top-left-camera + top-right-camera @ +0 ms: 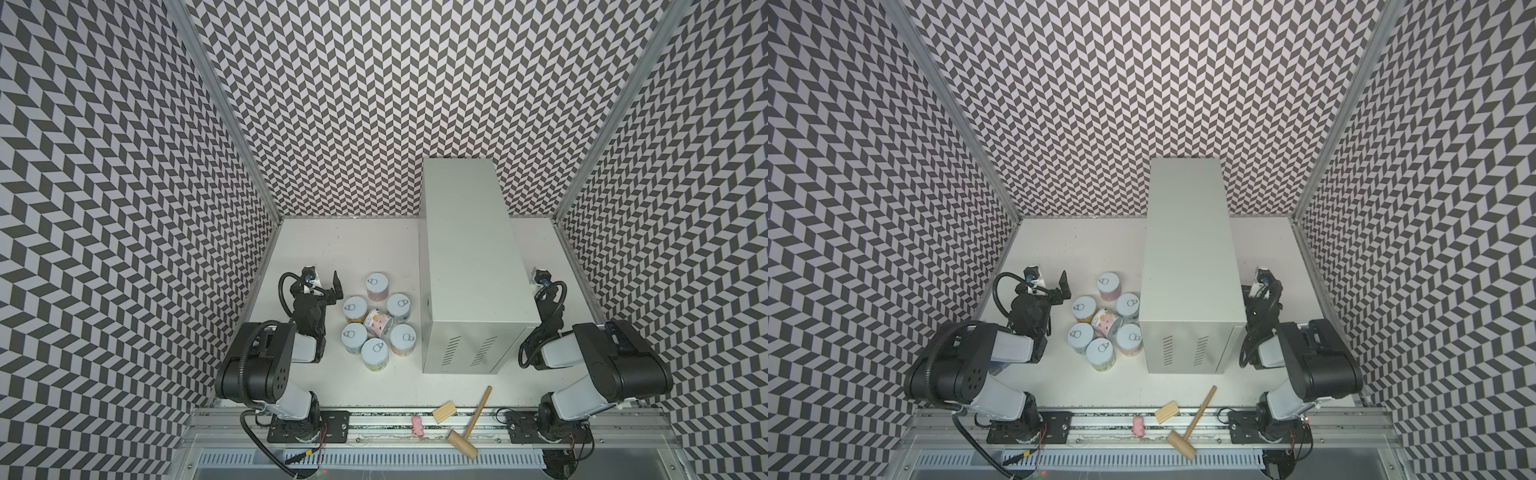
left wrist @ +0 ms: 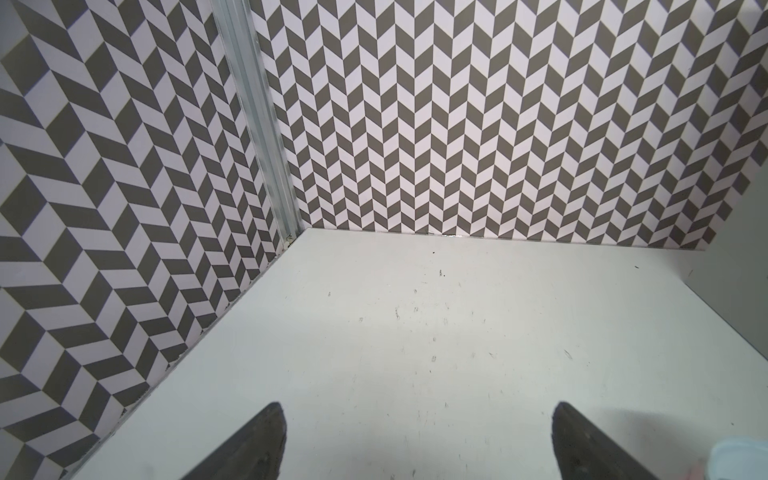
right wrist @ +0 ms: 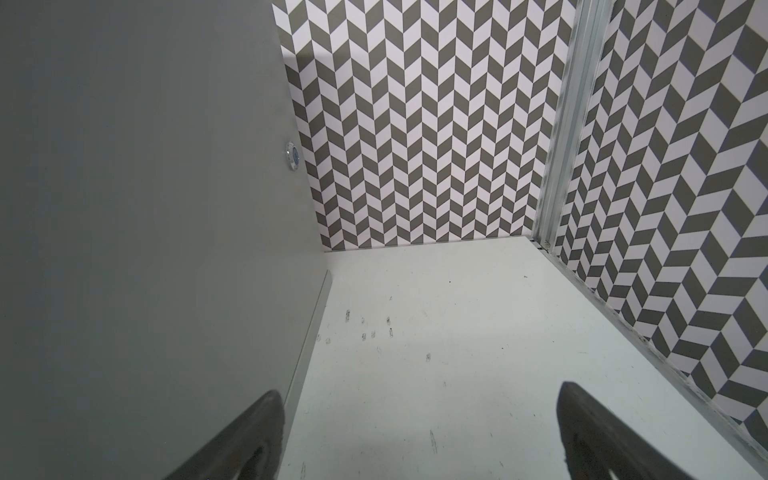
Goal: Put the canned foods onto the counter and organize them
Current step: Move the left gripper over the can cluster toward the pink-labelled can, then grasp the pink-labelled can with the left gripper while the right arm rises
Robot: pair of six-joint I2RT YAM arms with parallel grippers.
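Several canned foods (image 1: pixel 377 284) (image 1: pixel 1108 284) with silver pull-tab lids stand in a tight cluster on the white table, left of the counter. One of them, pink-labelled (image 1: pixel 378 323), lies on its side in the middle. The counter (image 1: pixel 469 249) (image 1: pixel 1187 249) is a tall pale grey cabinet with a bare flat top. My left gripper (image 1: pixel 323 279) (image 2: pixel 417 409) is open and empty just left of the cluster, over bare table. A can's pale blue rim (image 2: pixel 739 453) shows beside it. My right gripper (image 3: pixel 419 392) (image 1: pixel 540 277) is open and empty close along the counter's right side (image 3: pixel 145 208).
A wooden block (image 1: pixel 444 411), a wooden mallet (image 1: pixel 469 424) and a small pink toy (image 1: pixel 417 426) lie at the table's front edge. Patterned walls close in the table on three sides, with the counter's back end (image 2: pixel 739 270) against the back wall.
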